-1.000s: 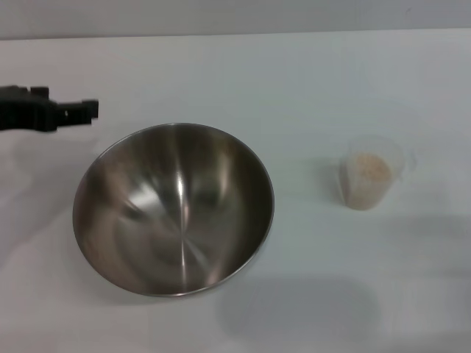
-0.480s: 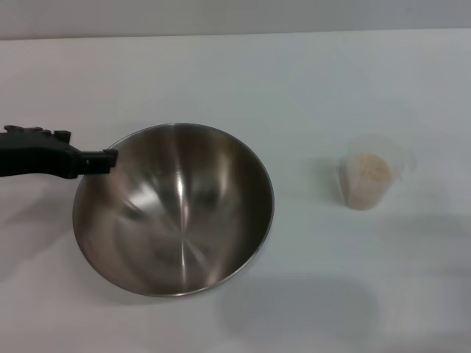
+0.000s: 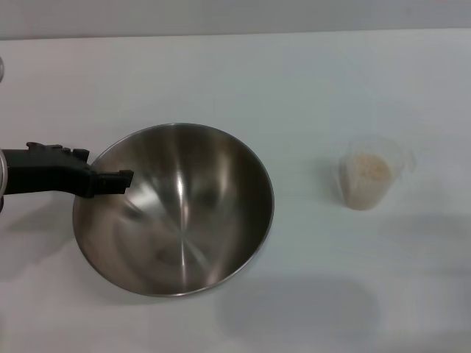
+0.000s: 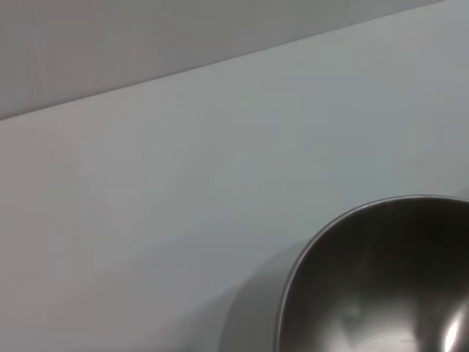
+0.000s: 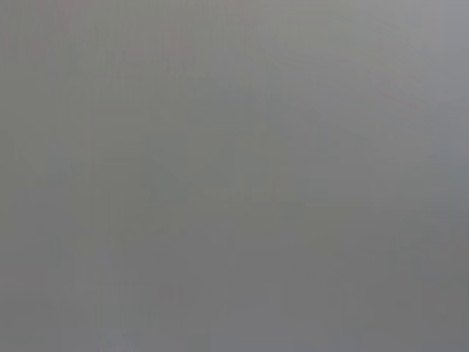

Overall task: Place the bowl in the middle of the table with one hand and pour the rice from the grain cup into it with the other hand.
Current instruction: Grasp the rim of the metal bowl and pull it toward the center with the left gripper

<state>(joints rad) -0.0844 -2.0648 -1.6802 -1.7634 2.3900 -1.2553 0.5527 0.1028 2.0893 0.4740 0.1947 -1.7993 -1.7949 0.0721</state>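
Note:
The steel bowl (image 3: pixel 191 213) stands left of the middle of the white table (image 3: pixel 257 73). My left gripper (image 3: pixel 118 180) comes in from the left edge, and its black tip lies over the bowl's left rim. In the left wrist view part of the bowl (image 4: pixel 381 293) shows with its rim against the table (image 4: pixel 183 183). The clear grain cup (image 3: pixel 372 176) stands upright to the bowl's right, well apart from it. The cup holds beige rice (image 3: pixel 368 170). My right gripper is out of view, and its wrist view is plain grey.
The table's far edge (image 3: pixel 235 33) runs along the top of the head view, with a grey wall behind it. A faint shadow (image 3: pixel 294 305) lies on the table in front of the bowl.
My left gripper has moved right and nearer, from beside the bowl's far left to over its left rim. Bowl and cup have not moved.

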